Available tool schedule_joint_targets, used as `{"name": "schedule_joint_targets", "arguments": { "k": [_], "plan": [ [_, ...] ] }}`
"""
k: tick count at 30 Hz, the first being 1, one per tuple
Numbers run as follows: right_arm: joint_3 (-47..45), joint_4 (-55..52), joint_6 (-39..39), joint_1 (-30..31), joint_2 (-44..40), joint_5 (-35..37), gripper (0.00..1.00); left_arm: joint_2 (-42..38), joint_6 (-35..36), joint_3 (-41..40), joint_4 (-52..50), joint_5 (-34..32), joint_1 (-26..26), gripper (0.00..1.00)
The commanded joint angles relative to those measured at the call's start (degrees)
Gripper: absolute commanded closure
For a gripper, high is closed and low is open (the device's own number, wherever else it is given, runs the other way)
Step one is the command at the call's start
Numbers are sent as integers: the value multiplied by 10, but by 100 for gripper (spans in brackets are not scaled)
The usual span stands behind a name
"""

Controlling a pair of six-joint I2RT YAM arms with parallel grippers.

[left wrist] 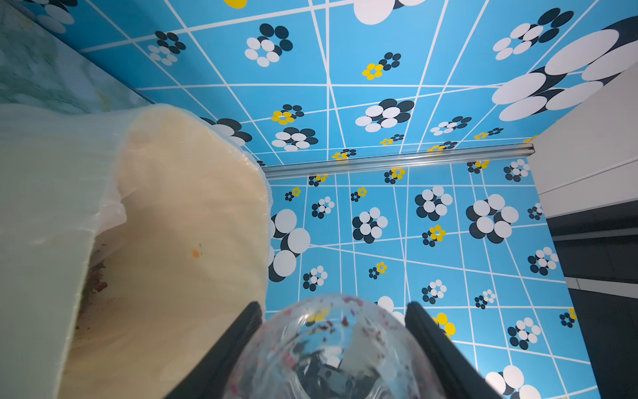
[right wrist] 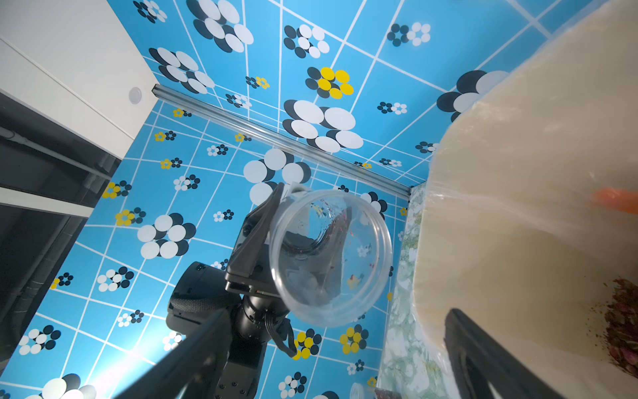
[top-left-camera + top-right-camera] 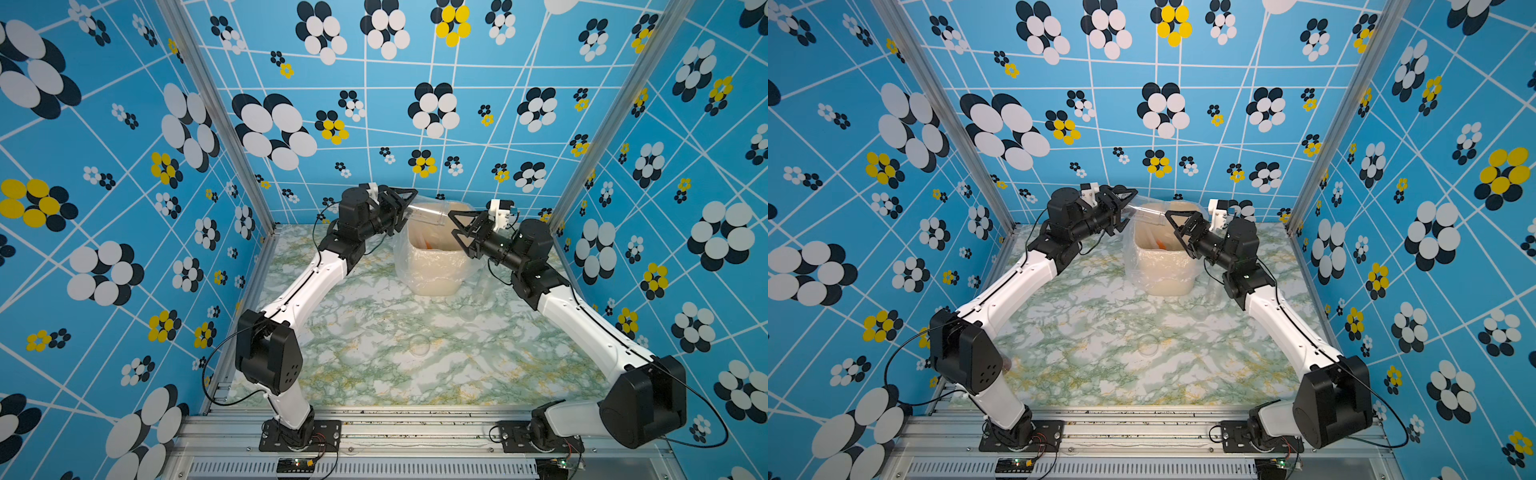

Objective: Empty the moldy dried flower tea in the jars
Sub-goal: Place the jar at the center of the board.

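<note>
Jar (image 3: 430, 214) clamped in L gripper (image 3: 404, 212) over bin (image 3: 432, 276), top view: axis 9–3 o'clock, mouth twd 3; R gripper (image 3: 456, 229) spread wide, empty, just beside mouth.

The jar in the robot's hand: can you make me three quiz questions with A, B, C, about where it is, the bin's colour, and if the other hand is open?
1. Where is the jar? A on the floor; B in the left gripper; C on a shelf.
2. What colour is the bin? A red; B black; C beige.
3. How is the right gripper? A open and empty; B shut on a spoon; C shut on the jar.

B: black fingers clamp the jar's sides.
C: its walls look beige.
A: its jaws stand wide apart with nothing between.
</note>
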Motion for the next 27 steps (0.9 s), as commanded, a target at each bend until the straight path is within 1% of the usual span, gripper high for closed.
{"name": "schedule_joint_targets", "arguments": {
  "k": [1,8,15,19,27],
  "plan": [
    [31,31,16,7,18,-17,1,-11,-12,-14,34,17,1,100],
    [60,43,23,16,50,-23,1,-18,-12,-24,37,18,1,100],
    [83,70,46,20,81,-32,5,-15,-21,-22,42,28,0,100],
    [96,88,63,22,97,-45,10,-15,-21,-23,42,31,-1,100],
    [102,93,67,25,105,-45,20,-14,-17,-18,38,36,-6,100]
  ]
}}
